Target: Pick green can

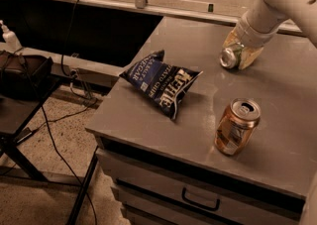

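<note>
**Gripper down at the green can: watch for a roll**

Your gripper (239, 51) sits low at the far right of the table (277, 95), right around the green can (229, 58). Whether it has closed on the can or only brackets it, you cannot tell. The can lies on its side on the tabletop, its silver top turned toward the camera.

A can on its side is round where it meets the table. If the grip lands off-centre or closes unevenly, it will likely squirt out and roll, perhaps toward the back edge just beyond it. Thin aluminium may also dent under a hard squeeze.

The copper can (237, 127) stands upright well apart, nearer the front, and the chip bag (161, 83) lies near the left edge; neither should obstruct a straight lift.

The bag reads "KETTLE" in large letters, and the smaller print looks like "potato chips" and "vinegar". Neither can shows writing you can read.
</note>
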